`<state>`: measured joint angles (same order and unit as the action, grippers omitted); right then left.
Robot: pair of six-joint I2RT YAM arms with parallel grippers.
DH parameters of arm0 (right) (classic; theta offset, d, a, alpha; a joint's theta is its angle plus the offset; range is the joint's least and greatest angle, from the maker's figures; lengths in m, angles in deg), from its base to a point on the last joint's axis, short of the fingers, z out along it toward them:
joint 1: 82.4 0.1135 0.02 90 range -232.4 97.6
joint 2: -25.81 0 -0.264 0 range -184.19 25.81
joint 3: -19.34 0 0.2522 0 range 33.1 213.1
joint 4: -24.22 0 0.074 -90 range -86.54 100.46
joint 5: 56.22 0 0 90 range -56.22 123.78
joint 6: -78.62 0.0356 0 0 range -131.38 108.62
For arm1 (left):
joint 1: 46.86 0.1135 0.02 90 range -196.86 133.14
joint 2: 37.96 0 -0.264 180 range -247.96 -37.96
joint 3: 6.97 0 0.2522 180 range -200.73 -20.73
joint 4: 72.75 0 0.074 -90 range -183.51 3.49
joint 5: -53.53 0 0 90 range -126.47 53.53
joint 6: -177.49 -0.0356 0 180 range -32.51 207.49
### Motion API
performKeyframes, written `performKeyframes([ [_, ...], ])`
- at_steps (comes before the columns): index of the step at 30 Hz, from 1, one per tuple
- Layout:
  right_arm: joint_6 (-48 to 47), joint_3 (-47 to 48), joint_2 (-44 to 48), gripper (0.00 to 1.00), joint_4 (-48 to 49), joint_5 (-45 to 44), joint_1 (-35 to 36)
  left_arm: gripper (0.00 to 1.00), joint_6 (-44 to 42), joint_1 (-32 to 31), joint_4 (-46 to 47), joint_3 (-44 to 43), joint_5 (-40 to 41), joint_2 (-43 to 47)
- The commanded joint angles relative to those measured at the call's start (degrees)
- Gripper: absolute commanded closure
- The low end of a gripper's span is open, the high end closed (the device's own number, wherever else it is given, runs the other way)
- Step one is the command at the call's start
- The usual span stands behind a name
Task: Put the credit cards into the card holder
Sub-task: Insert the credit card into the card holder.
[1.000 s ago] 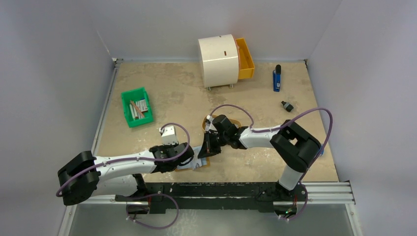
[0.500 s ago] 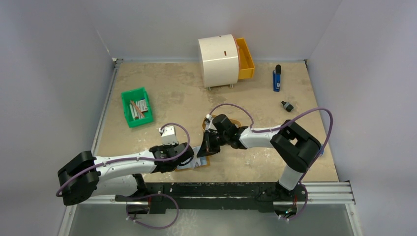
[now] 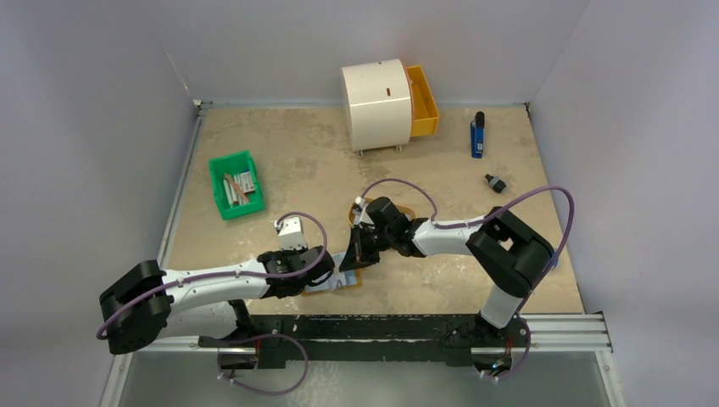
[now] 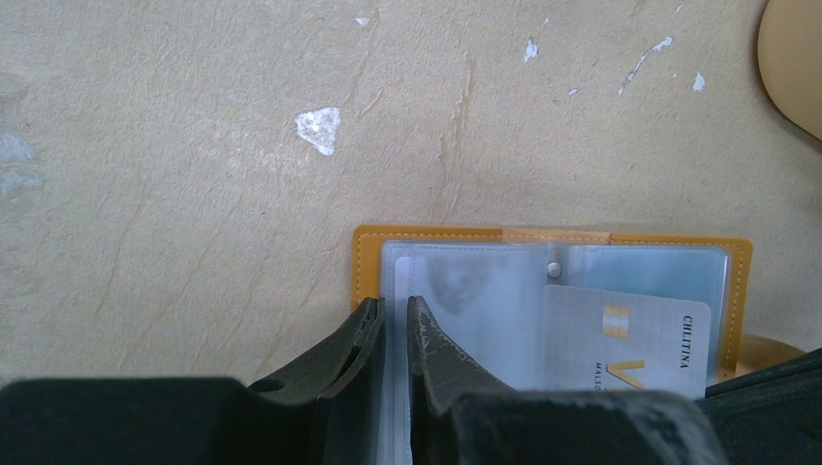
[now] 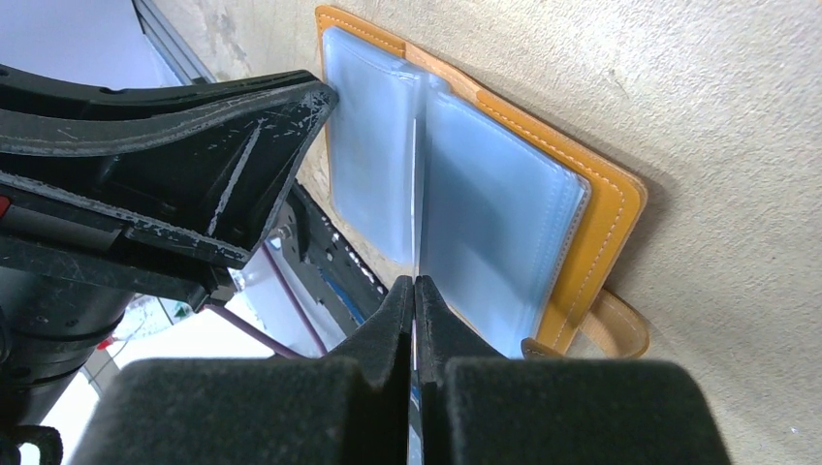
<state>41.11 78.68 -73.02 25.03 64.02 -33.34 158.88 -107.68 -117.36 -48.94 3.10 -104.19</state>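
Note:
The card holder (image 4: 366, 254) lies open on the table, orange-tan with clear plastic sleeves inside. My left gripper (image 4: 393, 308) is shut on its left sleeve edge, with only the thin plastic between the fingers. A pale grey credit card (image 4: 630, 339) with gold print stands upright between the sleeves. In the right wrist view this credit card (image 5: 415, 194) shows edge-on, standing at the fold between the sleeves, and my right gripper (image 5: 415, 283) is shut on it. Seen from above, both grippers meet over the card holder (image 3: 343, 275) near the table's front edge.
A tan oval tray (image 3: 398, 212) sits just behind the right wrist. At the left stands a green bin (image 3: 235, 184) with sticks. A white cabinet (image 3: 377, 103) with an orange drawer (image 3: 422, 102) is at the back. A blue object (image 3: 477, 136) and a small black one (image 3: 494, 182) lie at the right.

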Motion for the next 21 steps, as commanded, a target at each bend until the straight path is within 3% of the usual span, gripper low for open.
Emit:
performKeyframes([
  [1, -0.72, 0.34, 3.1, 1.0, 1.79, 2.01, -0.06, 0.87, 0.75, 0.16, -0.97, 0.13, 0.59, 0.63],
  [21, -0.45, 0.32, 1.17, 1.0, 2.84, 2.81, -0.02, 0.87, 0.84, 0.1, -0.9, 0.19, 0.53, 0.79],
])
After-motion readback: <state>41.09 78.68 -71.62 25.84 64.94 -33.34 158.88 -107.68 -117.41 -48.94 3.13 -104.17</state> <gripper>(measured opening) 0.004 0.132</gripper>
